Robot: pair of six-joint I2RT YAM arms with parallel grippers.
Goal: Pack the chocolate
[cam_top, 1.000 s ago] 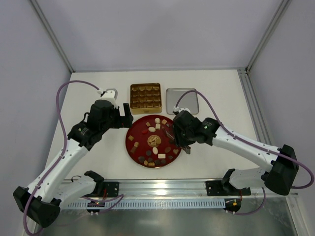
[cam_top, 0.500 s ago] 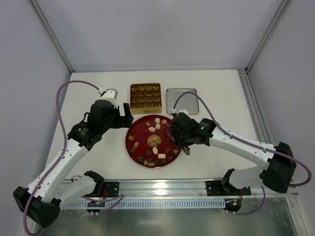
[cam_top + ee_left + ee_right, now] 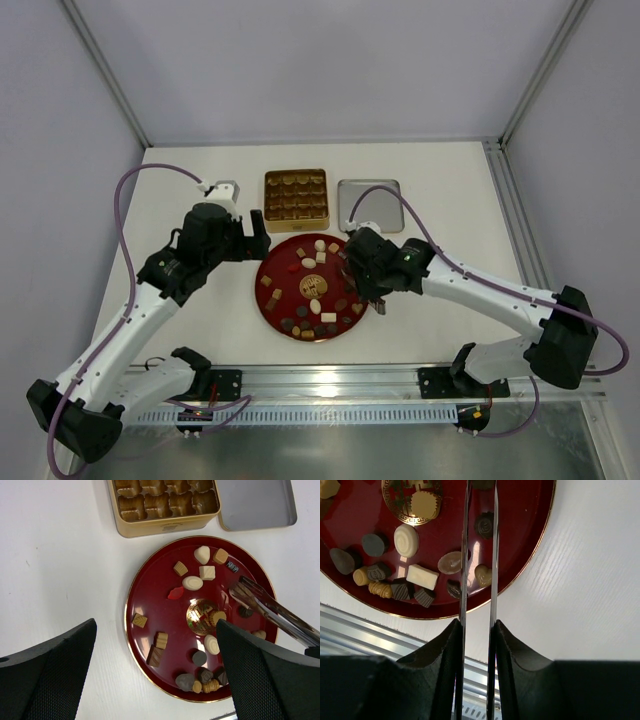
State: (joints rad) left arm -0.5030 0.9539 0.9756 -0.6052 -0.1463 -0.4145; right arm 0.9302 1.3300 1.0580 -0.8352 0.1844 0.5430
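Many small chocolates [image 3: 315, 305] in dark brown, tan and cream lie on the red round plate [image 3: 262, 290]. They also show in the left wrist view [image 3: 192, 583] and the right wrist view [image 3: 406, 539]. My right gripper [image 3: 358, 278] is shut on thin metal tongs [image 3: 465, 555], whose blades reach over the plate's right side. A dark chocolate [image 3: 483, 525] lies between the slightly parted blades. The tong tips [image 3: 237, 587] show near the plate's upper right. My left gripper [image 3: 250, 235] is open and empty, held above the plate's left edge.
The gold square box [image 3: 296, 195] stands behind the plate, its brown compartments empty. Its silver lid [image 3: 370, 205] lies to the right of it. An aluminium rail [image 3: 330, 385] runs along the near table edge.
My right arm has shifted slightly left, the tongs staying over the plate. The left arm has not moved.
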